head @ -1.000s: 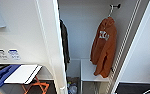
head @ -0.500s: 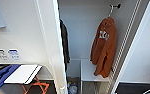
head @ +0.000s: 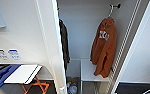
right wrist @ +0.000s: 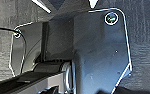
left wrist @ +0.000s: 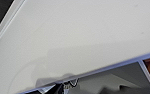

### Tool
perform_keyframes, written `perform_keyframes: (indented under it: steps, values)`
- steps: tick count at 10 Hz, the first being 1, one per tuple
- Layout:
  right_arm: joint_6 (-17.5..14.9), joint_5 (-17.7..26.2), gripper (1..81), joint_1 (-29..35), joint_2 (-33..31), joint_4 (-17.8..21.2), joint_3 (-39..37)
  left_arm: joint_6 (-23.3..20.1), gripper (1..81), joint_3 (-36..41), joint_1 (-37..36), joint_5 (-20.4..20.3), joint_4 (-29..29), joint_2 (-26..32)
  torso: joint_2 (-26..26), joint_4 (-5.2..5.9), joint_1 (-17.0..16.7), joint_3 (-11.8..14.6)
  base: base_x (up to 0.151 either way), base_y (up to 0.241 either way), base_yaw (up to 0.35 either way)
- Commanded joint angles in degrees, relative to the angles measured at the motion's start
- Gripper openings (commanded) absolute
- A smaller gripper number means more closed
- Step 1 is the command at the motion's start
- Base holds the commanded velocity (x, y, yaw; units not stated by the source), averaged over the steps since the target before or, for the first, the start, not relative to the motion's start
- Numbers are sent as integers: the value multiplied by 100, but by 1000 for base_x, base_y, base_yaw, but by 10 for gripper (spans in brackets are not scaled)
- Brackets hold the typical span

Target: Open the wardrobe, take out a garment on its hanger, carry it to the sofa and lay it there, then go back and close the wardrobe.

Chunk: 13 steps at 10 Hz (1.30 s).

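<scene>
Honestly, both end effectors are fully open (the garment point(head: 104, 47) hangs inside the open wardrobe point(head: 49, 37)).

Open gap between jacket point(head: 64, 45) and garment point(head: 104, 47)

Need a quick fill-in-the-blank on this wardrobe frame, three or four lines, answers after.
1. The wardrobe doors stand ____.
2. The orange sweatshirt hangs from a white ____ hooked near the top of the wardrobe.
3. The dark jacket hangs to the ____ of the sweatshirt in the head view.
4. The lettering on the sweatshirt's chest is ____.

Missing words: open; hanger; left; white
</scene>
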<state>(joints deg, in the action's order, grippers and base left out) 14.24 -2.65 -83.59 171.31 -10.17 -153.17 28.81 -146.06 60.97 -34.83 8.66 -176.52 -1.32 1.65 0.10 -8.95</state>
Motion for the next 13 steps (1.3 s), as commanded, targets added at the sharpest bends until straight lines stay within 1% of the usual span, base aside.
perform_keyframes:
  steps: [1, 5, 6, 8, 9, 10, 12, 13]
  values:
    - [-18, 457, 811, 233, -33, -56, 175, -15, 811, -440, -722, -472, 371, -147, 0, 0, 0, 0, 0, 0, 0]
    - [-9, 484, 811, 285, -16, -47, 193, -15, 811, -635, -537, -490, 1261, 64, 0, 0, 0, 0, 0, 0, 0]
    - [0, 493, 811, 294, -7, -38, 193, -7, 811, -635, -502, -604, 1393, 99, 0, 0, 0, -2, 0, 0, 0]
    - [-9, 484, 811, 285, -16, -12, 166, -33, 811, -635, -370, -622, 1543, 186, 0, 0, 0, -2, 0, 0, 0]
    - [-9, 484, 811, 312, -7, -3, 184, -147, 811, -626, -265, -604, 1385, 196, 0, 0, 0, -2, 0, 0, 0]
    - [-9, 484, 811, 346, 36, -3, 201, -252, 811, -609, -81, -465, 583, 205, 0, 0, 0, -2, 0, 0, 0]
    - [-9, 484, 811, 364, 89, -20, 201, -261, 811, -617, 218, 90, -953, 222, 0, 0, 0, -2, 0, 0, 0]
    - [-9, 484, 811, 364, 98, -20, 201, -270, 811, -600, 367, 205, -1410, 240, 0, 0, 0, -2, 0, 0, 0]
